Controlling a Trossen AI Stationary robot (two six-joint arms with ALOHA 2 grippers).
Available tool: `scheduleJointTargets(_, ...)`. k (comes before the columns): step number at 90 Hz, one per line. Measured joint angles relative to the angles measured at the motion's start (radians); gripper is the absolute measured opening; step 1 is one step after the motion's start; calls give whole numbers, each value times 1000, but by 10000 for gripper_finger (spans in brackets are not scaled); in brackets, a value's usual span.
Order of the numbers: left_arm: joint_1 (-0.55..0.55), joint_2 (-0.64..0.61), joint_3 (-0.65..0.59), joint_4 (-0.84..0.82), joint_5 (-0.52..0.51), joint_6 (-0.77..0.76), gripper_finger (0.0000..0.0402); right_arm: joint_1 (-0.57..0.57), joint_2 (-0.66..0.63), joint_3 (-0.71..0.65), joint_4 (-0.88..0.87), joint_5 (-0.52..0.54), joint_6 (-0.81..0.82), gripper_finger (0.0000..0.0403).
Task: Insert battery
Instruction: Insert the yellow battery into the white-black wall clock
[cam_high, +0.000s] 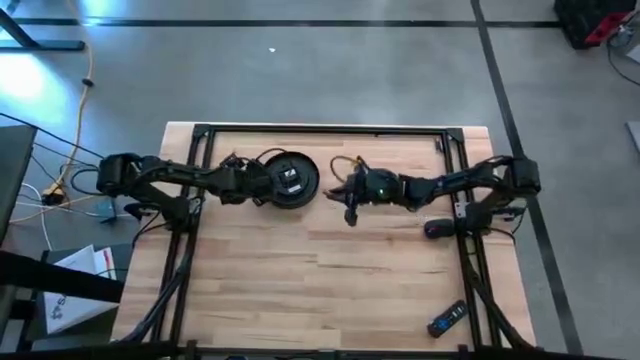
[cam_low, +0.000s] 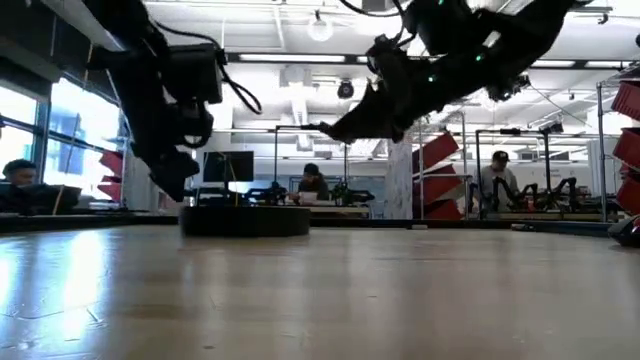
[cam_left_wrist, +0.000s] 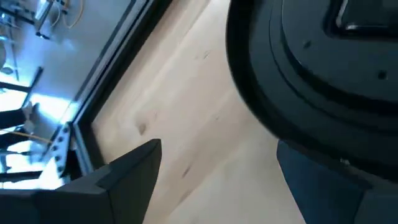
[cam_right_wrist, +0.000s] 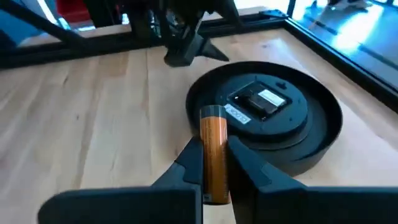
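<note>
While left claw (cam_high: 262, 187) sits open at the round black device's (cam_high: 289, 180) left rim on the tabletop (cam_high: 330, 270), right claw (cam_high: 345, 195) grips the orange battery (cam_right_wrist: 213, 152), raised just right of device.

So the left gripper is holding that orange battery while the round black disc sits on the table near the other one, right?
Not quite: the right gripper holds the orange battery, as the right wrist view shows. The round black disc does sit on the table, but beside the left gripper, which is open and empty.
</note>
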Motion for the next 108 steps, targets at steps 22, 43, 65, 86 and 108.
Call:
scheduleJointTargets(22,138,0,-44,50,-90,-32,305,-99,57,0,10,-37,-38,12)
scheduleJointTargets(43,244,0,-43,390,58,244,305,-208,106,3,5,-18,21,12)
scheduleJointTargets(65,258,0,-43,495,257,389,305,-208,106,3,3,-57,35,12)
scheduleJointTargets(86,230,2,-43,586,330,444,305,-185,106,3,10,-72,28,12)
scheduleJointTargets(108,195,2,-43,752,357,505,305,-140,106,5,35,-86,18,12)
